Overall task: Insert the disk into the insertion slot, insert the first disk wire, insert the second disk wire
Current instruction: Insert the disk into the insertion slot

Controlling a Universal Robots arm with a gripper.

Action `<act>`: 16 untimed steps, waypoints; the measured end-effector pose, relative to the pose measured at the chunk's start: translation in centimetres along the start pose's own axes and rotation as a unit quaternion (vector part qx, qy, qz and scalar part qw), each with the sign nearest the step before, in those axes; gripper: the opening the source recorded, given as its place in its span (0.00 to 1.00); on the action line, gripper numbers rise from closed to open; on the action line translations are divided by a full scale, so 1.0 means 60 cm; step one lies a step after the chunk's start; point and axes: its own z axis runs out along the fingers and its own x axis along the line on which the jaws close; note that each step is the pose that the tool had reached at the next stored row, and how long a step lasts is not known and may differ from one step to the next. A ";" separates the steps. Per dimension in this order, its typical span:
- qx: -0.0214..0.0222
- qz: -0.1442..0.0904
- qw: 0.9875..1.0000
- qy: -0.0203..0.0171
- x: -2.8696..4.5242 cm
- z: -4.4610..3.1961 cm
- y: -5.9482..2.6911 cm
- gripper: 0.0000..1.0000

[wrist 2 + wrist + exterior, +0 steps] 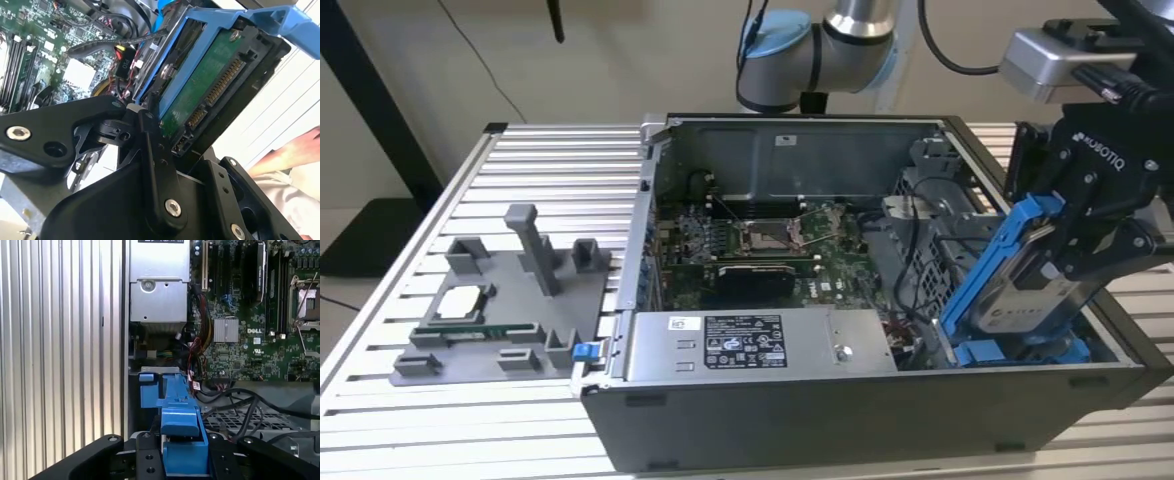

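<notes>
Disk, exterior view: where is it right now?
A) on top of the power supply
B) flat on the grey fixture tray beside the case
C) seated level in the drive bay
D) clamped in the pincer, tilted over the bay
D: the pincer is shut on the disk, which is steeply tilted with its lower end toward the insertion slot, not lying level in it.

We see the black gripper (1070, 260) clamped on the tilted silver-grey disk in a blue plastic carrier (1017, 298), above the grey metal insertion slot with blue rails (1014, 352). Loose black cables (918, 255) crowd the slot's inner side. The grey labelled power supply box (761, 342) stands near it, with the dark case wall (854, 420) alongside. Open room lies over the ribbed aluminium table (520, 150) and above the case.
</notes>
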 end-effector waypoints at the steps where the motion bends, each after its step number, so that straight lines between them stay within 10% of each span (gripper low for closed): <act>1: 0.000 0.000 1.000 0.000 0.000 0.003 0.000 0.00; 16: 0.000 0.000 1.000 0.000 -0.004 0.023 -0.001 0.00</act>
